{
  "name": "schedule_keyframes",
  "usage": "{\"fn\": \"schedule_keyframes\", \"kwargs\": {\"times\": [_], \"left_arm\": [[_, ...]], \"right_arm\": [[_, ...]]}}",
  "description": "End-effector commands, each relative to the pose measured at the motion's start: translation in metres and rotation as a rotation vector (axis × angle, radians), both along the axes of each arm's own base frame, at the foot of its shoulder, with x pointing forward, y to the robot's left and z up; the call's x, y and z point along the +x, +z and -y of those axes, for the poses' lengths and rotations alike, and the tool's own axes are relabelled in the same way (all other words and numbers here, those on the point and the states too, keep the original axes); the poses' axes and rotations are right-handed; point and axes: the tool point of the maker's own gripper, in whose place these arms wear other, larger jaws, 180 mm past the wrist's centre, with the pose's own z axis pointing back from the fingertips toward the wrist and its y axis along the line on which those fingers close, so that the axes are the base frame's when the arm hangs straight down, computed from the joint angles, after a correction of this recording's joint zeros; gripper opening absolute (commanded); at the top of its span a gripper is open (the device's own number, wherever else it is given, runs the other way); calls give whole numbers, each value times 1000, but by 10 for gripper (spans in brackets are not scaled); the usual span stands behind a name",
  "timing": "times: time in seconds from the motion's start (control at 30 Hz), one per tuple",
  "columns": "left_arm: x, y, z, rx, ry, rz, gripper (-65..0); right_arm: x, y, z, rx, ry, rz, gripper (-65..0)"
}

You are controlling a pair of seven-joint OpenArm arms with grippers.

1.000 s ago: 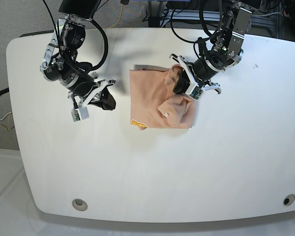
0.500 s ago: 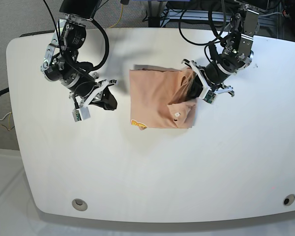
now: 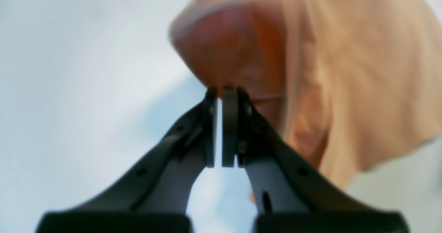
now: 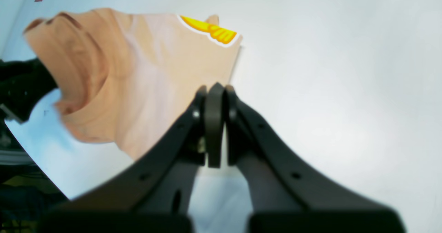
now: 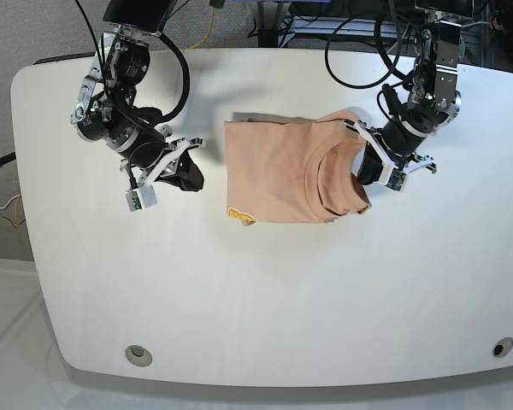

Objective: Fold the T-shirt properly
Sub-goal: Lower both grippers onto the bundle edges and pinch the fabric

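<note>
Shirt flap drawn outward by our left hand

Since the earlier frames we have carried the T-shirt (image 5: 278, 175) flap away from the folded body, so the neck opening now faces up just inside our left hand (image 5: 369, 167), which is pinched shut on the cloth's edge. The rest lies flat on the tabletop (image 5: 265, 299), well clear of our right hand (image 5: 186, 173), closed on nothing. The left wrist view is blurred; the pinch itself is hard to make out. A yellow print (image 4: 211, 30) shows, no readable writing.
</note>
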Motion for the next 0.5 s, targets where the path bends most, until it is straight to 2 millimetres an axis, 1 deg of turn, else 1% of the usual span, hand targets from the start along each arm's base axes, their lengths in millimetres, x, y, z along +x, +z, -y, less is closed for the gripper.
{"fn": "schedule_keyframes", "kwargs": {"times": [0.0,0.07,0.27,0.3,0.4,0.47], "left_arm": [[5,9,3,-22,-6,35,-646],[3,9,11,-30,-21,33,-646],[-6,19,54,-75,-112,52,-646],[-9,21,64,-88,-132,52,-646],[-14,25,80,-110,-161,57,-646],[-14,28,86,-119,-151,59,-646]], "right_arm": [[7,14,0,19,-1,55,-650],[7,14,-1,19,0,55,-650],[7,15,-10,22,28,56,-650],[7,15,-10,22,28,56,-650],[7,14,-12,23,34,55,-650],[7,15,-14,23,40,57,-650]]}}
